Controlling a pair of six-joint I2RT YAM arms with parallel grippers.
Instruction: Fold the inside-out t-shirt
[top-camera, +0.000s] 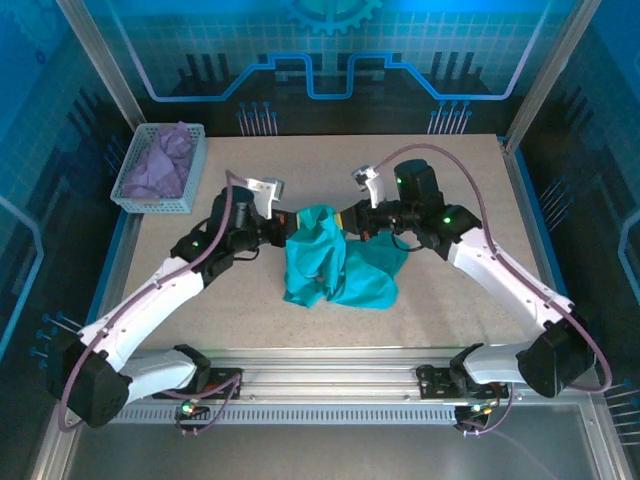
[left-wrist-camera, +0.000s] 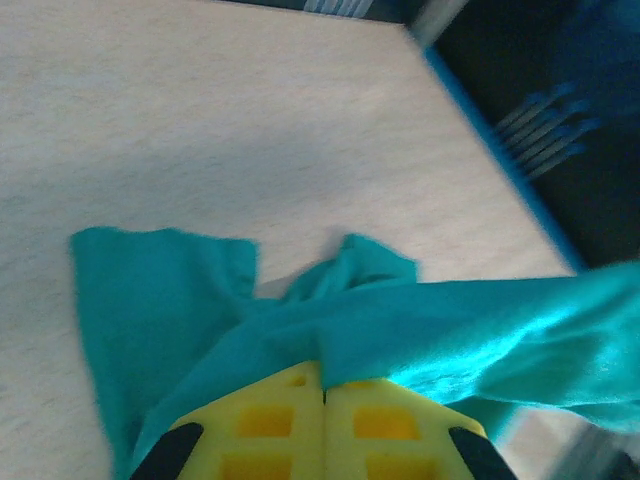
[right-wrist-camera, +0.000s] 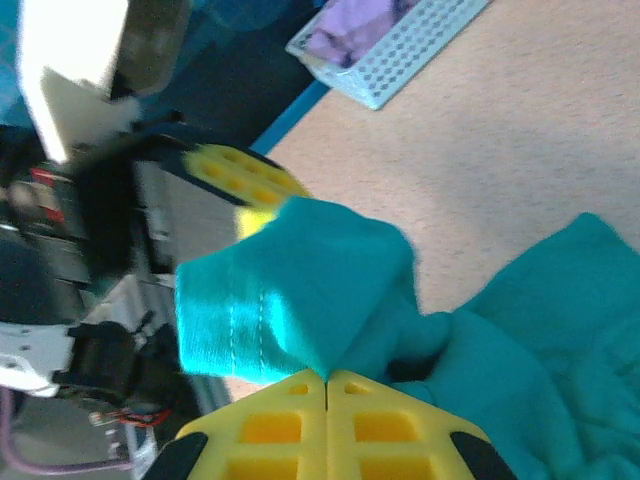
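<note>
The middle of the counter (top-camera: 300, 160) is taken by the t-shirt (top-camera: 335, 270). It hangs bunched between the left tool (top-camera: 283, 228) and the right tool (top-camera: 348, 218), both clamped on it. The left arm (top-camera: 150, 300) and the right arm (top-camera: 505, 275) cross slantwise from the near corners. A basket (top-camera: 150, 203) with a purple cloth (top-camera: 160, 165) blocks the far left corner. The far strip, the right side and the near strip before the t-shirt are bare and passable.

No text, label, brand or number can be read in any view. Upper centre of the overhead frame: the back panel (top-camera: 420, 60) carries a blue gear outline (top-camera: 335, 15) with circuit-style lines below it, a graphic only, without lettering.
</note>
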